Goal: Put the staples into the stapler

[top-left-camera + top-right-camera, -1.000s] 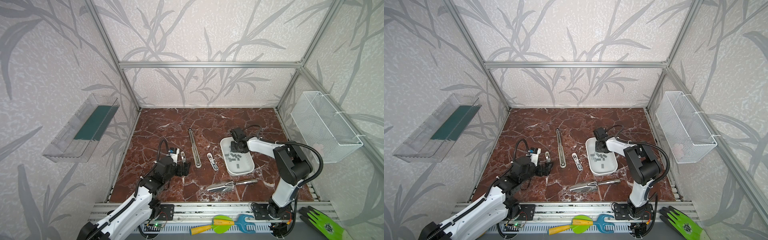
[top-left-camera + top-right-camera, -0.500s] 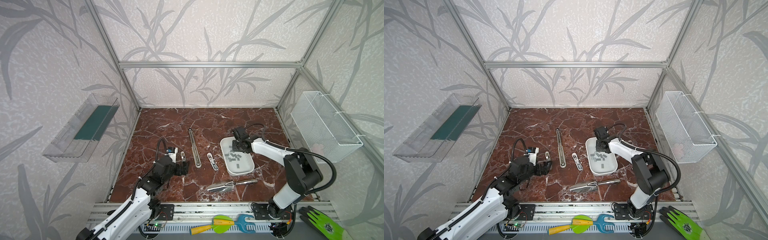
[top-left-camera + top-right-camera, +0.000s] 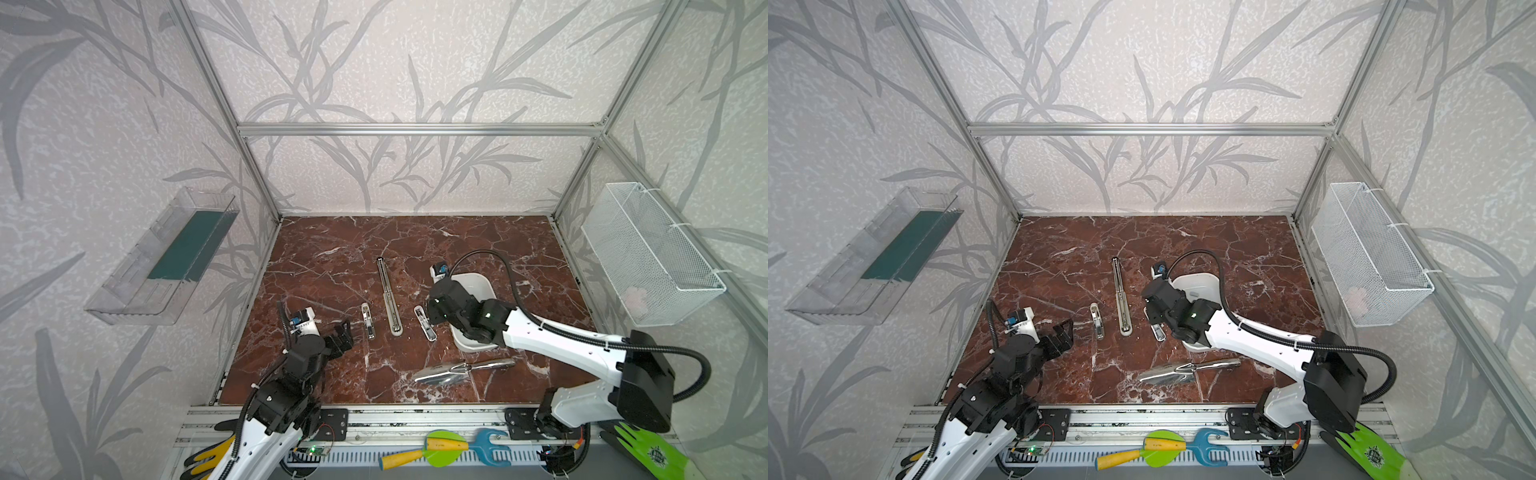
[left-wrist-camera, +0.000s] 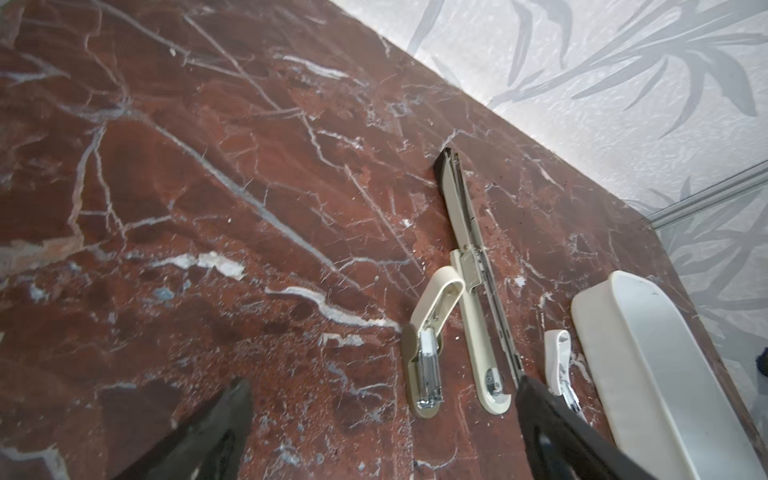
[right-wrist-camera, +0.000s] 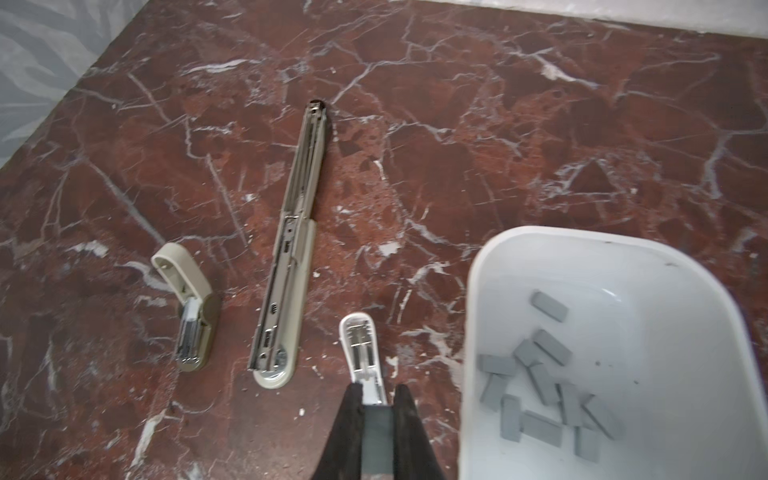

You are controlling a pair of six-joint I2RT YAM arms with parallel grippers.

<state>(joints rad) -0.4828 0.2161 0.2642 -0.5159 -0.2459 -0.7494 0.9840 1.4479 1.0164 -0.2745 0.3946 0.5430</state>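
My right gripper point(image 5: 378, 391) is shut on one grey strip of staples point(image 5: 377, 432), held high above a small white stapler point(image 5: 359, 349) that lies open on the marble. In both top views this gripper point(image 3: 431, 319) point(image 3: 1152, 321) sits between the white stapler point(image 3: 424, 323) and the white tray point(image 3: 482, 282). Several more staples point(image 5: 540, 386) lie loose in the tray point(image 5: 478, 291). My left gripper point(image 3: 343, 336) point(image 4: 384, 384) rests open and empty near the left, short of a beige stapler point(image 4: 428, 345).
A long open stapler point(image 3: 388, 297) lies between the beige stapler point(image 3: 368, 320) and the white one. A metal trowel point(image 3: 457, 370) lies near the front edge. A wire basket point(image 3: 648, 257) hangs on the right wall and a clear bin point(image 3: 166, 257) on the left.
My right gripper has left the tray and moved left and nearer with a staple strip, ending over the white stapler. The left gripper stayed open and drew back left from the beige stapler.
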